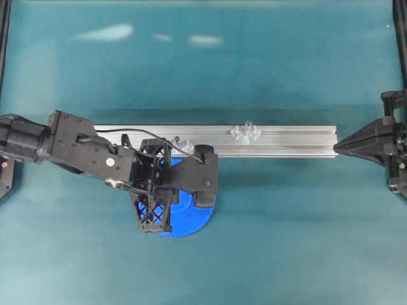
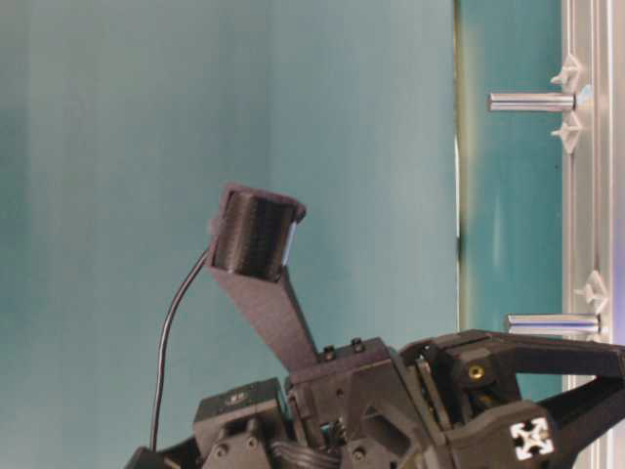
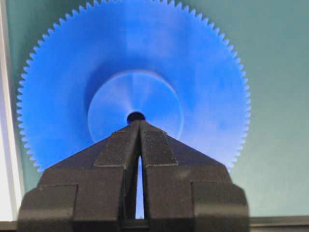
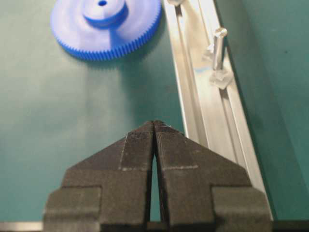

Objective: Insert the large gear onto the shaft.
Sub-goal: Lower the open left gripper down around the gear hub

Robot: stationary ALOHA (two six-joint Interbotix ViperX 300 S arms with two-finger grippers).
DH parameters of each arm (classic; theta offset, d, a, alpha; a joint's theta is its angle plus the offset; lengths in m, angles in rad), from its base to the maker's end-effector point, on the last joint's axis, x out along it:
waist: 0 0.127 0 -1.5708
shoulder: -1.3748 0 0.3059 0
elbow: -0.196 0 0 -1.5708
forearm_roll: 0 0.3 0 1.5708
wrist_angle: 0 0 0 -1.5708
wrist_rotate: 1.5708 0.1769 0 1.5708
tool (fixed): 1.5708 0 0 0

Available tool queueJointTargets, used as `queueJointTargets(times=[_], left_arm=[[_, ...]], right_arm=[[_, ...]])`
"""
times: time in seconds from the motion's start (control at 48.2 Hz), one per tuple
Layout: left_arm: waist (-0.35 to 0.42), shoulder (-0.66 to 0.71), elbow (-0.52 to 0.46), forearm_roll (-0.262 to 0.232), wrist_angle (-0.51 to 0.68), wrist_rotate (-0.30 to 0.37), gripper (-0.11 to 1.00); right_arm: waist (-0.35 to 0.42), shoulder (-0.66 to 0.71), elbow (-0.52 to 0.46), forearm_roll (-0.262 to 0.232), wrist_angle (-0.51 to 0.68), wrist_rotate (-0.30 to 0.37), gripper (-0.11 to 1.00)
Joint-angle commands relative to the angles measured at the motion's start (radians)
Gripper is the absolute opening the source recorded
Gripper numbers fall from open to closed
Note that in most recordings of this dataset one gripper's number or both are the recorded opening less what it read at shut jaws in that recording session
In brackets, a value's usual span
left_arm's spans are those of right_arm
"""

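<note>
Two clenched grippers hold nothing: only the left wrist view shows the left gripper (image 3: 139,124) tips over the large gear (image 3: 63,96) hub, while the right gripper (image 4: 154,124) sees the shaft (image 4: 218,47) ahead.

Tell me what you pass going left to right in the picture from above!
Left pincer over the large gear → a shaft with clear mounts on the silver rail → right pincer, shut.

left gripper (image 1: 206,181) over large gear (image 1: 191,219), shaft (image 1: 247,130) unobstructed
</note>
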Motion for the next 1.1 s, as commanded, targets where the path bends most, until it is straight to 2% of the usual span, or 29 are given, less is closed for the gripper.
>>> queueJointTargets(times=[0.0,1.079], left_arm=[[-0.005,-0.011,-0.026,0.003,0.006,0.003,0.00],[-0.005,0.018,-0.034,0.003,0.006,0.006,0.00]], right_arm=[[-0.003,0.005,-0.008,-0.002,-0.005,0.011,0.05],[-0.018,-0.003,0.005,0.000,-0.012,0.011,0.05]])
